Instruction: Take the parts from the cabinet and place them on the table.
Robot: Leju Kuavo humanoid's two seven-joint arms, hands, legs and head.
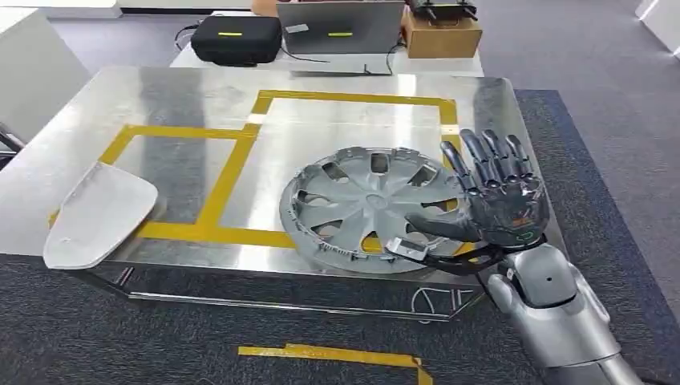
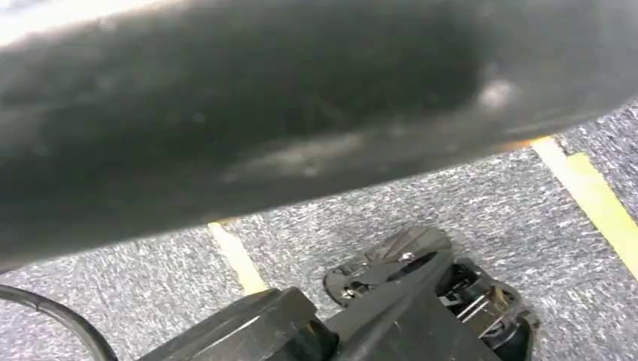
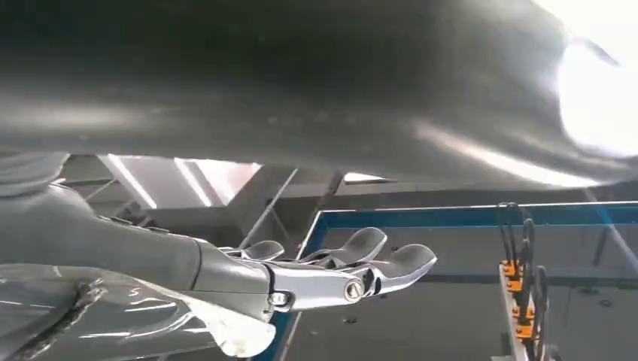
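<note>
A silver hubcap point(image 1: 365, 204) lies flat on the steel table point(image 1: 184, 96), near its front right corner and across the yellow tape lines point(image 1: 232, 164). My right hand point(image 1: 501, 196) is at the hubcap's right rim, palm toward it. Its fingers are stretched out and apart, and its thumb reaches over the rim without gripping. In the right wrist view those fingers point(image 3: 361, 263) stand straight with nothing in them. A white curved panel point(image 1: 100, 212) rests at the table's front left edge. In the left wrist view a dark blurred part of my left hand point(image 2: 263, 113) hangs over the carpet, its fingers hidden.
Behind the table stands a second one with a black case point(image 1: 236, 38), a laptop point(image 1: 341, 28) and a cardboard box point(image 1: 441, 36). A strip of yellow tape point(image 1: 329, 353) marks the carpet in front of the steel table.
</note>
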